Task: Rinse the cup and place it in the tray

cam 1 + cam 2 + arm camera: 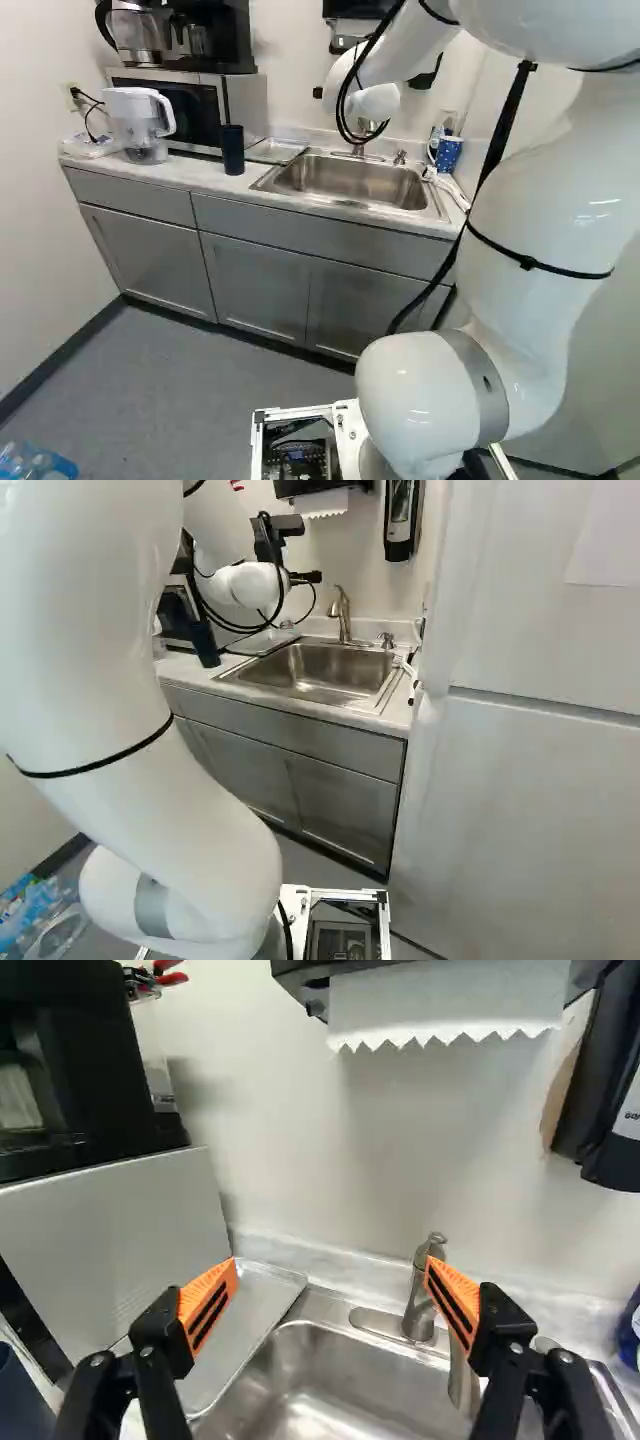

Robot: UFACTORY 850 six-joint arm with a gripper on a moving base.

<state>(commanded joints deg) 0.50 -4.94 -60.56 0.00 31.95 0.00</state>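
Arm [540, 170] raised near sink [330, 670], fingers [206, 1310] apart

Brt lt; glare on arm [545, 200], sink [345, 180]; soft shadows on wall [300, 1150].

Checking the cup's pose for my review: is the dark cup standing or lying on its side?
Standing: the dark cup rises from the counter on one end, taller than wide.
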